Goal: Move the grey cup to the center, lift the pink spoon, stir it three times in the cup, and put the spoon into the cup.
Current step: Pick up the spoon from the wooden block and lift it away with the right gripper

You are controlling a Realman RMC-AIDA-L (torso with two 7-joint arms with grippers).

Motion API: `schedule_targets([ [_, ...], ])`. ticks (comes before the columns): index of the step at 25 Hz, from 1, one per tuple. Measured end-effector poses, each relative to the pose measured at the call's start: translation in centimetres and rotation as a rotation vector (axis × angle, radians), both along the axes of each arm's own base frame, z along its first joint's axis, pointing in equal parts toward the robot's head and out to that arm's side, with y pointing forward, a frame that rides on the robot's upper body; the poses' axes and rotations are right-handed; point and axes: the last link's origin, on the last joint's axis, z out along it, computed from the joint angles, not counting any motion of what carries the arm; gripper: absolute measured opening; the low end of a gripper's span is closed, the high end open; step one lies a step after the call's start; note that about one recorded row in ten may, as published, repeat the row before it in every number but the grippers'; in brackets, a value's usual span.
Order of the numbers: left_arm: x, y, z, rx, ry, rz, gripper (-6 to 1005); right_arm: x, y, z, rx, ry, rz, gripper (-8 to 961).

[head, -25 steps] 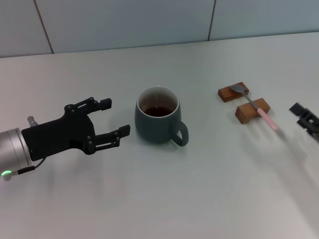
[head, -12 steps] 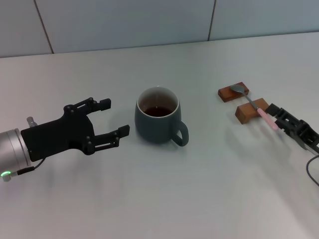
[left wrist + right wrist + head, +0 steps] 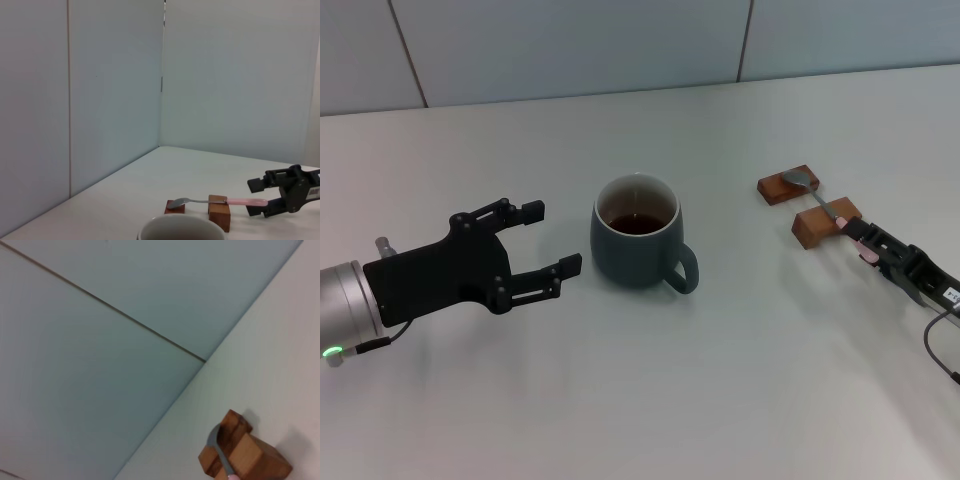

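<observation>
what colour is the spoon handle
Pale pink, on the slim silver-bowled spoon lying across the wooden blocks; clearest in the left wrist view.

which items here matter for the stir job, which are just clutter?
In the job:
- grey cup, at table centre
- pink spoon, lying across the blocks
- right gripper, open around the spoon's handle
- left gripper, open beside the cup

Just there:
- two wooden blocks
- table

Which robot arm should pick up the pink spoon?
The right one. The right gripper already has its open jaws around the pink spoon's handle; the left gripper waits beside the grey cup.
</observation>
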Motion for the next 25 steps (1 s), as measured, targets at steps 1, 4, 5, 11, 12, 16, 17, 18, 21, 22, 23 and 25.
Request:
schedule_targets([
  [1, 0.00, 0.00, 0.00, 0.000, 0.000, 0.000, 840, 0.00, 0.00, 0.00, 0.000, 0.000, 0.000, 741],
  [4, -0.01, -0.04, 0.05, 0.000, -0.001, -0.002, 840, 0.02, 0.05, 0.00, -0.002, -0.003, -0.001, 719],
  [5, -0.03, -0.10, 0.06, -0.002, -0.002, -0.002, 840, -0.04, 0.08, -0.06, -0.007, -0.004, 0.003, 712],
  [11, -0.02, -0.14, 0.11, -0.002, -0.004, -0.005, 840, -0.20, 0.25, -0.12, -0.013, -0.003, 0.009, 563],
  [12, 0.00, -0.16, 0.11, -0.003, -0.005, -0.006, 840, -0.22, 0.28, -0.12, -0.013, -0.003, 0.009, 530],
  [16, 0.06, -0.21, 0.13, -0.003, -0.007, -0.012, 840, -0.25, 0.31, -0.14, -0.013, -0.001, 0.008, 455],
  [17, 0.06, -0.23, 0.12, -0.004, -0.008, -0.012, 840, -0.25, 0.31, -0.15, -0.014, 0.000, 0.008, 441],
  [18, 0.05, -0.24, 0.13, -0.004, -0.008, -0.013, 840, -0.24, 0.30, -0.15, -0.014, 0.000, 0.008, 427],
  [21, 0.03, -0.27, 0.12, -0.004, -0.007, -0.013, 840, -0.23, 0.28, -0.16, -0.014, 0.001, 0.007, 386],
  [22, 0.03, -0.28, 0.12, -0.004, -0.007, -0.014, 840, -0.25, 0.33, -0.14, -0.014, 0.002, 0.007, 388],
  [23, 0.03, -0.28, 0.11, -0.005, -0.007, -0.014, 840, -0.25, 0.33, -0.14, -0.014, 0.002, 0.007, 390],
  [25, 0.03, -0.29, 0.11, -0.004, -0.006, -0.016, 840, -0.21, 0.41, -0.12, -0.015, 0.000, 0.003, 394],
])
